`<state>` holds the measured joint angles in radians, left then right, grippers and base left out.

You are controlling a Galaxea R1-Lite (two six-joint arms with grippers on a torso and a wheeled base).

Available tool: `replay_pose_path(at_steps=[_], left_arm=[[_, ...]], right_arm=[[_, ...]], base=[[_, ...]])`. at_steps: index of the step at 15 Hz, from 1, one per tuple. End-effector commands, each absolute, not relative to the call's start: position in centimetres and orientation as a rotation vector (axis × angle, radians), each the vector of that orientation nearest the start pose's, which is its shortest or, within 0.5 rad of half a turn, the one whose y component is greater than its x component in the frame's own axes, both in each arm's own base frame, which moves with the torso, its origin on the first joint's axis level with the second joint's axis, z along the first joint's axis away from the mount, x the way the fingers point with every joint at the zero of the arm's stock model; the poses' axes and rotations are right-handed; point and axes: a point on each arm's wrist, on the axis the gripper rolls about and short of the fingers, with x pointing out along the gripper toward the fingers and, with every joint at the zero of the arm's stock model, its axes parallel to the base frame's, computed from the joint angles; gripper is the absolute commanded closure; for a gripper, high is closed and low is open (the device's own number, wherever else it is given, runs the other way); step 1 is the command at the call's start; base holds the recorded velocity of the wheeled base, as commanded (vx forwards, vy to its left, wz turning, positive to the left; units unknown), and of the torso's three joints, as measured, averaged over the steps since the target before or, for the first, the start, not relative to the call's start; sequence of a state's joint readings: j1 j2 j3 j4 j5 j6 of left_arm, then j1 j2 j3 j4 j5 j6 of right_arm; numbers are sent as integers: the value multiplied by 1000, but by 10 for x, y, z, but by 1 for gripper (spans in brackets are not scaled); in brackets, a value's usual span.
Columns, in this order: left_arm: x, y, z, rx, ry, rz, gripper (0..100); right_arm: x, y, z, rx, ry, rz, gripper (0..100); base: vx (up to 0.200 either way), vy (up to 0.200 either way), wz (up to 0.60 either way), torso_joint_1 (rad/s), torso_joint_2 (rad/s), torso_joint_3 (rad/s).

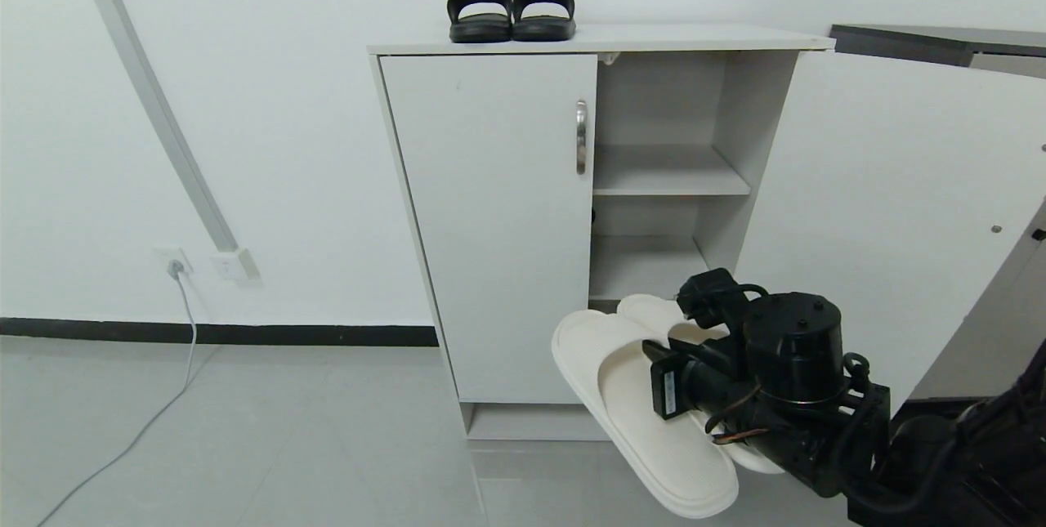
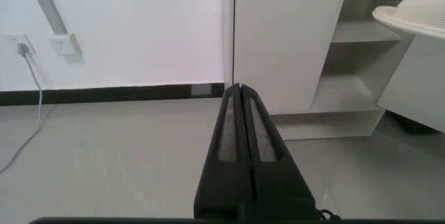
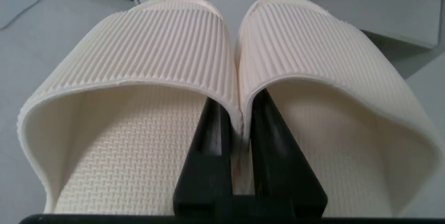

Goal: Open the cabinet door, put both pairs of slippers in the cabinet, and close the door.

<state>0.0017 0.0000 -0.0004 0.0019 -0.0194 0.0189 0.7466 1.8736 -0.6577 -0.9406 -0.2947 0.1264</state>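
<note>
My right gripper (image 3: 240, 116) has its two fingers (image 3: 208, 154) pressed together on the inner edges of the white slippers (image 1: 645, 421). One finger sits inside each slipper, and the two straps are pinched between them. The pair hangs side by side, just in front of the cabinet (image 1: 490, 225), low before its open half. The toes point to the lower shelf (image 1: 641, 265). I think they have not passed the cabinet's front edge, but the angle makes this hard to judge.

My left gripper (image 2: 240, 93) is fully closed, finger against finger, and it holds nothing. It is in front of the cabinet, pointing at the side with the shut door.

The black slippers (image 1: 511, 12) stand on top of the cabinet, above that shut door. The other door (image 1: 882, 208) is swung wide open.
</note>
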Motion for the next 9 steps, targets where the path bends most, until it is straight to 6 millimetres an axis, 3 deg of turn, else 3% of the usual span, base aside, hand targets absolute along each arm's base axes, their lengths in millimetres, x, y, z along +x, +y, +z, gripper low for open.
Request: replay_pose_path(at_steps=[1, 4, 9], left_arm=[[-23, 0, 75, 17, 4, -18, 100], [-23, -1, 75, 15, 4, -17, 100], [-23, 0, 75, 17, 4, -18, 100]], right_arm=[[243, 219, 120, -14, 256, 402, 100], [260, 237, 124, -10, 207, 223, 100], [273, 262, 127, 88, 246, 119, 100]], base=[[0, 0, 0, 0, 0, 0], [0, 0, 0, 0, 0, 0], [0, 0, 0, 0, 0, 0]])
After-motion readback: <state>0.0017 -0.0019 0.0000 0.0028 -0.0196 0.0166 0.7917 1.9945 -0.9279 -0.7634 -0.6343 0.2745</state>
